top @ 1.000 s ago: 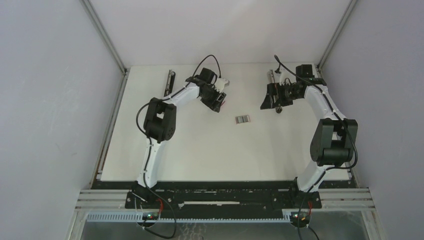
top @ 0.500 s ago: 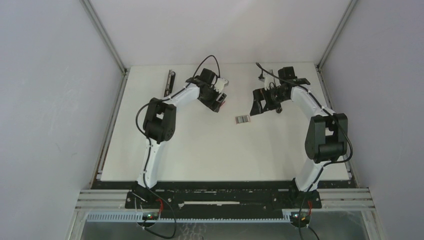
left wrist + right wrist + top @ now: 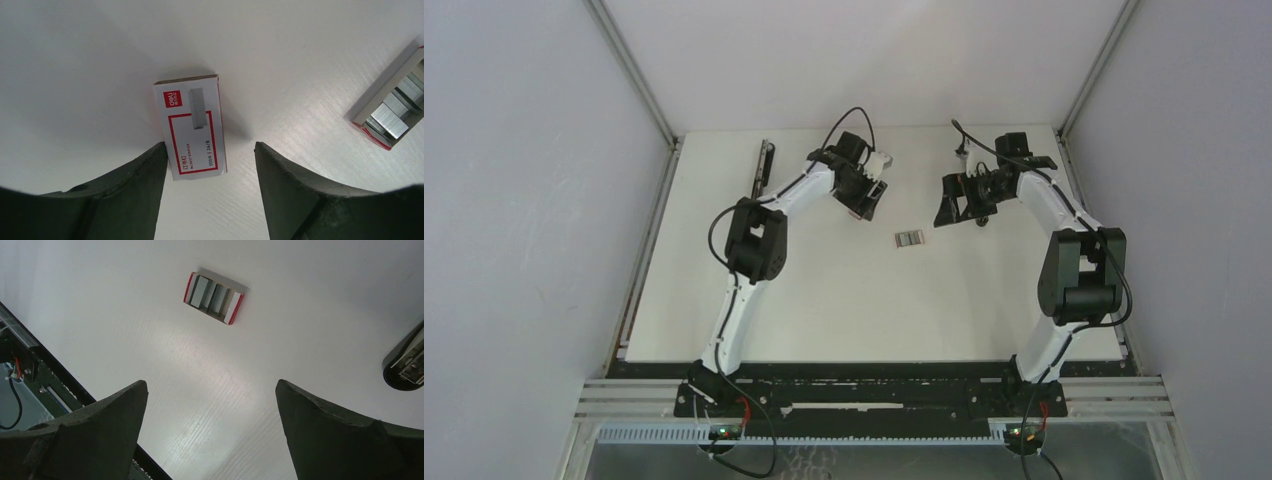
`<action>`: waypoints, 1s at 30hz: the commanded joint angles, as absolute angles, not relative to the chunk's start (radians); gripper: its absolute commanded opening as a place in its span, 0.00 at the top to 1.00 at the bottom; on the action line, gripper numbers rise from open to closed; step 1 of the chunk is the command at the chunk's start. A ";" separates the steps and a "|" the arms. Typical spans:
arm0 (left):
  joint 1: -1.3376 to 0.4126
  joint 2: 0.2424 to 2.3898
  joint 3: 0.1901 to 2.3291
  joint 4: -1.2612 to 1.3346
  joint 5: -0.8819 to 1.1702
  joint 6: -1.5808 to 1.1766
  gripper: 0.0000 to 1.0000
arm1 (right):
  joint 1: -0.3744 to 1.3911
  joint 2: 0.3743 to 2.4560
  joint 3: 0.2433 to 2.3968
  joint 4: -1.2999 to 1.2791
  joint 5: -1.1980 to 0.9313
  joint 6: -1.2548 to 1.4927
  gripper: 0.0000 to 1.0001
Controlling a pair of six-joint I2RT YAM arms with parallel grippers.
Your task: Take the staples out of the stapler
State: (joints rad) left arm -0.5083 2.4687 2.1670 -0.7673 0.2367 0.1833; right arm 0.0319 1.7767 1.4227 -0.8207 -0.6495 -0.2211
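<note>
Both spread wide and empty — left gripper (image 3: 208, 147) hovers over the closed box (image 3: 192, 127), right gripper (image 3: 211, 385) over the table (image 3: 300, 315) near the tray (image 3: 235, 307) of staples (image 3: 201, 290) — so close the left gripper on the box between its fingers.
</note>
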 commanded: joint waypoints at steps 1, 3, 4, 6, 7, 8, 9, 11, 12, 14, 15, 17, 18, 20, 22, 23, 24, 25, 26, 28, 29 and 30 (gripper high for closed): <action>-0.508 2.465 2.216 -0.789 0.248 0.152 0.31 | 0.018 1.724 1.441 -0.801 -0.688 -0.208 0.00; -0.508 2.465 2.211 -0.786 0.240 0.145 0.36 | 0.018 1.724 1.441 -0.800 -0.693 -0.207 0.00; -0.508 2.465 2.211 -0.787 0.236 0.142 0.38 | 0.018 1.724 1.441 -0.800 -0.695 -0.207 0.00; -0.508 2.465 2.209 -0.786 0.227 0.136 0.45 | 0.019 1.726 1.440 -0.802 -0.698 -0.208 0.00; -0.508 2.467 2.209 -0.785 0.224 0.135 0.48 | 0.019 1.726 1.441 -0.801 -0.699 -0.208 0.00; -0.508 2.465 2.207 -0.785 0.221 0.134 0.48 | 0.019 1.726 1.440 -0.801 -0.700 -0.208 0.00; -0.508 2.465 2.205 -0.785 0.220 0.133 0.48 | 0.019 1.726 1.440 -0.802 -0.703 -0.208 0.00; -0.508 2.459 2.193 -0.778 0.216 0.134 0.48 | 0.020 1.729 1.441 -0.803 -0.708 -0.210 0.00; -0.508 2.455 2.185 -0.775 0.214 0.135 0.48 | 0.022 1.732 1.440 -0.803 -0.708 -0.211 0.00; -0.509 2.438 2.159 -0.764 0.212 0.144 0.49 | 0.025 1.740 1.440 -0.805 -0.708 -0.211 0.00; -0.508 2.425 2.137 -0.755 0.212 0.149 0.49 | 0.026 1.745 1.440 -0.805 -0.708 -0.212 0.00; -0.509 2.393 2.079 -0.737 0.222 0.162 0.49 | 0.034 1.756 1.441 -0.804 -0.705 -0.210 0.00; -0.509 2.372 2.042 -0.728 0.233 0.175 0.50 | 0.038 1.761 1.441 -0.803 -0.703 -0.210 0.00; -0.509 2.330 1.966 -0.708 0.260 0.201 0.50 | 0.049 1.773 1.443 -0.803 -0.698 -0.205 0.00; -0.509 2.285 1.890 -0.690 0.286 0.227 0.49 | 0.060 1.786 1.445 -0.802 -0.693 -0.200 0.00; -0.510 2.262 1.849 -0.675 0.295 0.239 0.49 | 0.064 1.795 1.445 -0.800 -0.692 -0.192 0.00; -0.511 2.242 1.816 -0.660 0.303 0.252 0.49 | 0.068 1.804 1.445 -0.797 -0.691 -0.183 0.00; -0.512 2.225 1.785 -0.653 0.312 0.263 0.50 | 0.069 1.818 1.446 -0.792 -0.693 -0.173 0.00; -0.512 2.212 1.761 -0.651 0.324 0.275 0.50 | 0.070 1.830 1.445 -0.789 -0.696 -0.162 0.00; -0.517 2.186 1.714 -0.647 0.339 0.299 0.50 | 0.070 1.856 1.446 -0.779 -0.698 -0.132 0.00; -0.522 2.175 1.687 -0.648 0.348 0.312 0.50 | 0.070 1.871 1.450 -0.777 -0.697 -0.121 0.00; -0.526 2.167 1.671 -0.647 0.356 0.324 0.50 | 0.070 1.884 1.454 -0.777 -0.695 -0.109 0.00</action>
State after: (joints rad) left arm -0.5095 2.2356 1.7573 -0.6472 0.2943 0.2493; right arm 0.0681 1.8439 1.4231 -0.8066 -0.6827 -0.1738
